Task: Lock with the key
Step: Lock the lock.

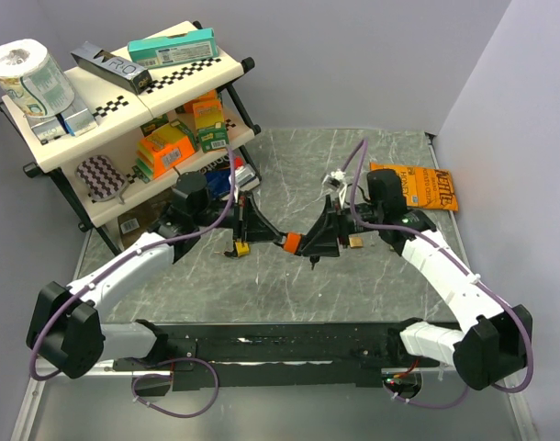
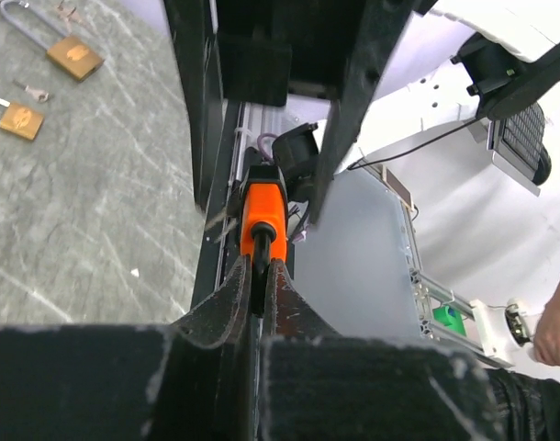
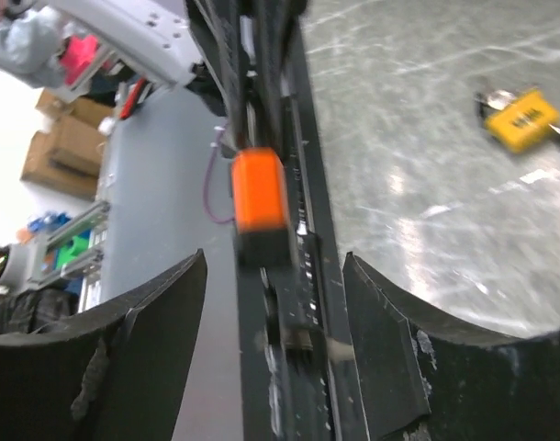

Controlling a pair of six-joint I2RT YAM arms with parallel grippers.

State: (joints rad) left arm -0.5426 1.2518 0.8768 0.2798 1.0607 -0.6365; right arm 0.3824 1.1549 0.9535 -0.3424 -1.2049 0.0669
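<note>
An orange padlock (image 1: 289, 243) with a black end hangs above the table between my two grippers. My left gripper (image 2: 260, 266) is shut on the thin black part that comes out of the orange body (image 2: 263, 216). In the right wrist view the same padlock (image 3: 260, 197) sits just ahead of my right gripper (image 3: 275, 259), whose fingers (image 3: 372, 312) stand wide apart on either side of it without touching. A blurred dark bit (image 3: 298, 335) hangs at the lock's black end; I cannot tell whether it is the key.
Two brass padlocks (image 2: 75, 55) (image 2: 18, 119) and a small loose key (image 2: 32, 90) lie on the marble table. A yellow padlock (image 3: 523, 119) lies near the left gripper. A two-level shelf (image 1: 124, 119) of boxes stands back left, and a snack bag (image 1: 418, 184) lies back right.
</note>
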